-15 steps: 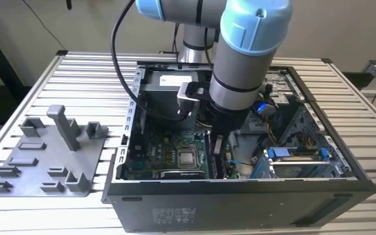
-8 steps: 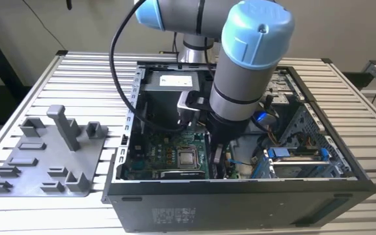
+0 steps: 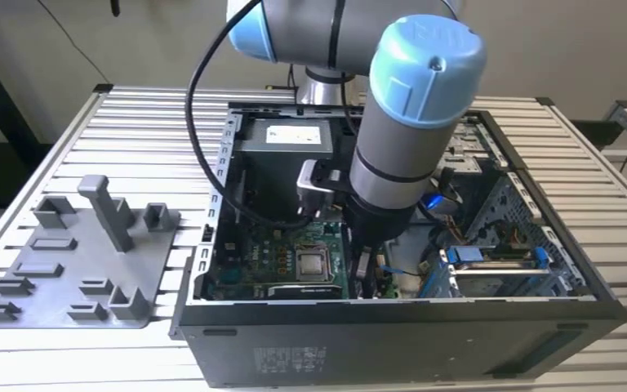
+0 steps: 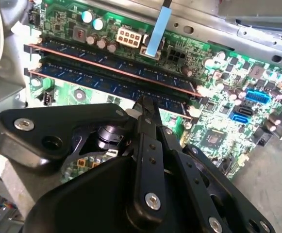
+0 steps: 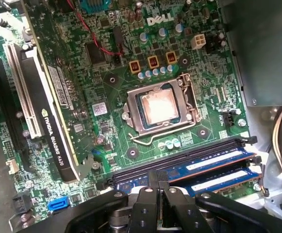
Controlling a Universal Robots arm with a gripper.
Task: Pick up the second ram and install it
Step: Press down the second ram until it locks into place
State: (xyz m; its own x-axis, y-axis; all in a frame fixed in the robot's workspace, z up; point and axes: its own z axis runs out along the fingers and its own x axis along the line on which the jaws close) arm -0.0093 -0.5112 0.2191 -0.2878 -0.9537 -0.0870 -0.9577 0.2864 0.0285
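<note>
Grey plastic tray (image 3: 63,282) with upright blocks lay on the slatted table (image 3: 144,131), at the exterior view's left of the open computer case (image 3: 401,343). The arm (image 3: 401,139), with pale blue caps on its joints, reached down into the case, and its gripper (image 3: 362,273) stood low over the motherboard (image 3: 254,265), near the case's front wall.

In the first wrist view the motherboard (image 5: 107,92) showed a bare processor (image 5: 159,107) in its metal socket frame, a graphics card (image 5: 51,131) standing on edge beside a white slot, and two memory sticks seated side by side in the slots just beyond the gripper (image 5: 159,187). The second ram (image 5: 184,167), a dark board with a bluish-white label, was the stick directly in front of the fingertips; the other stick (image 5: 223,180) lay parallel beside it, farther from the processor.

In the second wrist view the same two sticks ran as long dark strips with copper-coloured edges across the motherboard (image 4: 218,121), and the second ram (image 4: 111,87) lay just ahead of the gripper (image 4: 144,103). The fingers (image 4: 148,141) appeared pressed together to a narrow tip, with nothing between them. The tip met the upper edge of the second ram or sat just above it; contact could not be told for certain. A pale blue flat cable (image 4: 159,29) hung down at the far side of the slots.
</note>
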